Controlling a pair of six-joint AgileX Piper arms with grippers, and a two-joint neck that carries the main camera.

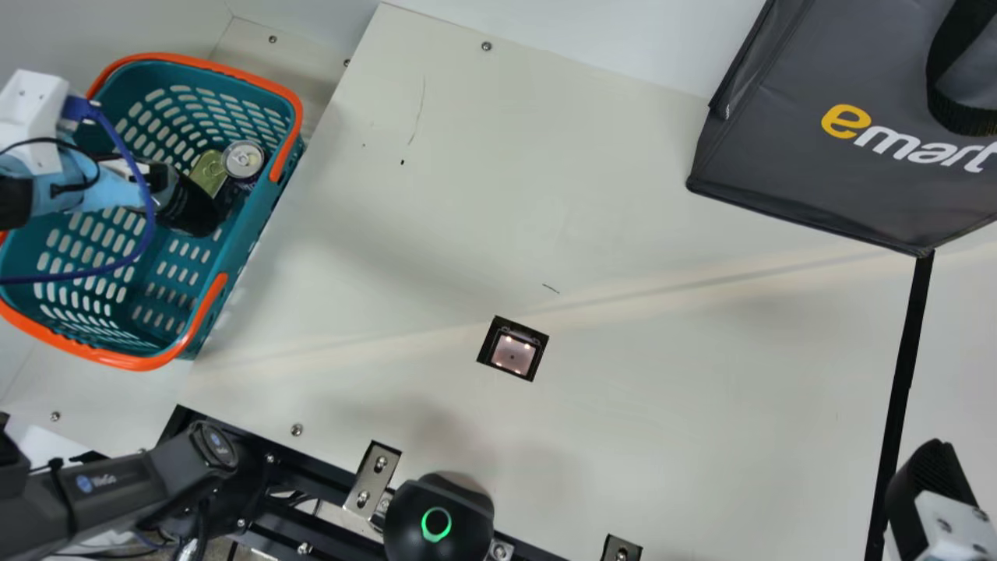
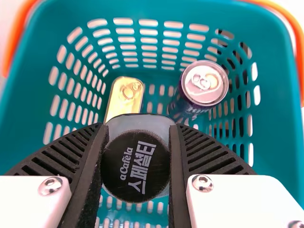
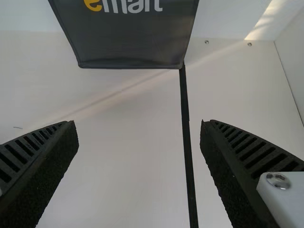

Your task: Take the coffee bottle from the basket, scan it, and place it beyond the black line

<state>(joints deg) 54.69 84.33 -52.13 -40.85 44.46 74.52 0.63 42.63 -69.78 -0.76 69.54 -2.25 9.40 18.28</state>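
While the left fingers (image 1: 157, 176) clasp the coffee bottle (image 1: 192, 207) — snugly — the right fingers (image 1: 937, 474) gape wide, empty.

Dark arm (image 1: 117, 487), vivid blue cable (image 1: 149, 222) (loosely looped), pale-blue wrap (image 1: 74, 181), silver screws (image 2: 50, 185).

Basket (image 1: 248, 241) teal, rows of oval slots, handles (image 1: 209, 308) orange, coffee bottle (image 2: 135, 166) black-topped, white lettering, tabletop (image 1: 662, 389) cream, bag (image 1: 763, 171) dark grey

Cream tbl (image 1: 405, 257) w/ basket (image 1: 148, 361), grey bag (image 1: 779, 117), scanner (image 1: 512, 354), blk line (image 1: 905, 366).
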